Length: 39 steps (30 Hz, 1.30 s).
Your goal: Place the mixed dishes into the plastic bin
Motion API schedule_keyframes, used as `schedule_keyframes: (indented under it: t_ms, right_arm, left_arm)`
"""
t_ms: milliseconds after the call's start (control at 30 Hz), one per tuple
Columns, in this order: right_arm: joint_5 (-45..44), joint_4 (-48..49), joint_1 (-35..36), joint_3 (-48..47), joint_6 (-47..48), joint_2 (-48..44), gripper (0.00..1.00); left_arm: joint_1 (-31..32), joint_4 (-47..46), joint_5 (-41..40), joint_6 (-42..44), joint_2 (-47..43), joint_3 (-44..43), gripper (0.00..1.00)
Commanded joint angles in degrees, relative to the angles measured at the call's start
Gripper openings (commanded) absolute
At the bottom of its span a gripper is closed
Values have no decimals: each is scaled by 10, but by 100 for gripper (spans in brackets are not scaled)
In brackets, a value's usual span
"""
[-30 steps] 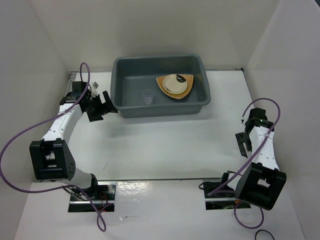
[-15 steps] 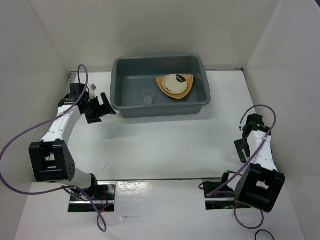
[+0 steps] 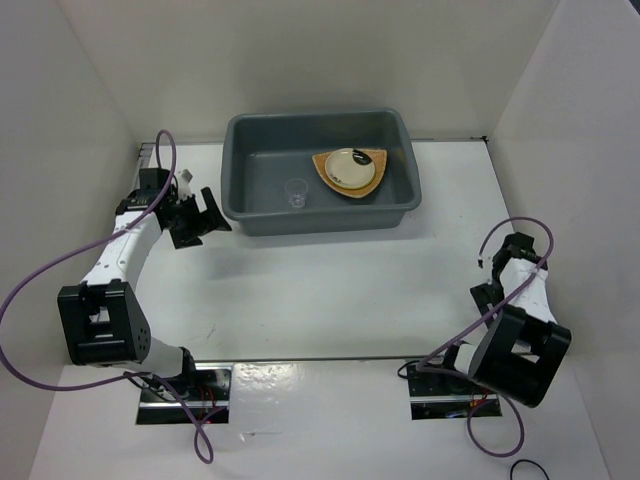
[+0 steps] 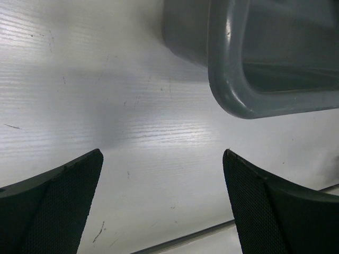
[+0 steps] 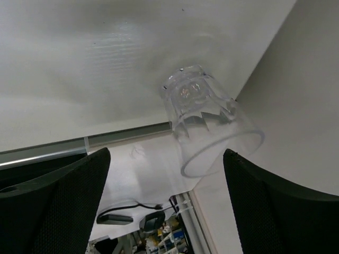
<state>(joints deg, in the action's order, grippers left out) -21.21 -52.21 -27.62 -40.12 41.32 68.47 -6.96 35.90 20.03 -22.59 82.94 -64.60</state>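
Right arm has folded back toward its own base, farther from the large dark grey rectangular plastic bin [image 3: 322, 118]; left arm has barely shifted.
Inside the bin, toward its right end, I see the tan wood-grain rounded-triangle plate [image 3: 375, 158] with the smaller round cream saucer with dark marks [image 3: 348, 167] on it; the tiny clear glass [image 3: 296, 193] stands near the bin's front wall. My left gripper [image 3: 205, 218] sits just beside the bin's front left corner, jaws spread wide, empty. My right gripper [image 5: 165, 151] is well apart from the bin, jaws wide, with a second clear faceted glass [image 5: 204, 119] ahead of it, untouched.
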Motion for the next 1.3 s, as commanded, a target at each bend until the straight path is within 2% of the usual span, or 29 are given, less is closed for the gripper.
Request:
schedule_keyframes:
  t_ms: [0,167,267,300,400,467,633,733,767,800,833,867,933,1033,1067,1133,1167,1200,1267]
  right_arm:
    - [16,48,-29,17,33,32,91]
    - [50,54,-73,-10,39,91,76]
    - [64,49,-91,-25,39,112,49]
    - [71,44,-91,-30,39,118,29]
    - [99,23,-91,-63,39,105,0]
    - [120,5,-91,-96,33,87,0]
    - [208,-72,-45,-307,-6,47,0]
    - [222,-97,67,-448,-58,66,0]
    - [214,-91,151,-498,-78,73,0]
    - [203,-84,197,-521,-98,82,0]
    - [182,-71,244,-543,-132,111,0]
    - [174,-66,329,-585,-145,133,0]
    - [189,-61,376,-637,-150,183,0]
    - [242,-91,401,-808,-157,314,0]
    - [247,-100,409,-902,-157,380,0]
    - [225,-126,455,-1004,-151,452,0]
    - [219,-178,474,-1143,-143,495,0]
    - [214,-214,506,-1240,-143,606,2]
    - [172,-217,541,-1392,-149,680,3]
  left_arm:
    - [-3,-5,14,12,-17,4,100]
    - [-9,-5,14,12,-17,9,100]
    - [-9,-5,14,12,-17,9,100]
    - [-14,-5,14,12,-22,9,100]
    - [-14,-5,9,12,-23,9,100]
    - [-20,-5,9,12,-23,9,100]
    - [-25,-5,4,7,-33,14,100]
    - [-25,-10,-3,-4,-39,14,100]
    - [-31,-10,-14,-10,-39,14,100]
    - [-31,-16,-19,-11,-44,19,100]
    - [-31,-16,-24,-25,-50,19,100]
    - [-31,-16,-33,-31,-50,19,100]
    - [-36,-1,-76,-43,-60,12,100]
    - [-36,41,-126,-50,-66,-10,100]
    - [-36,58,-133,-50,-66,-24,100]
    - [-36,64,-148,-50,-82,-24,100]
    - [-36,72,-154,-50,-89,-24,100]
    - [-36,78,-154,-57,-105,-17,100]
    - [-36,83,-159,-62,-124,-11,100]
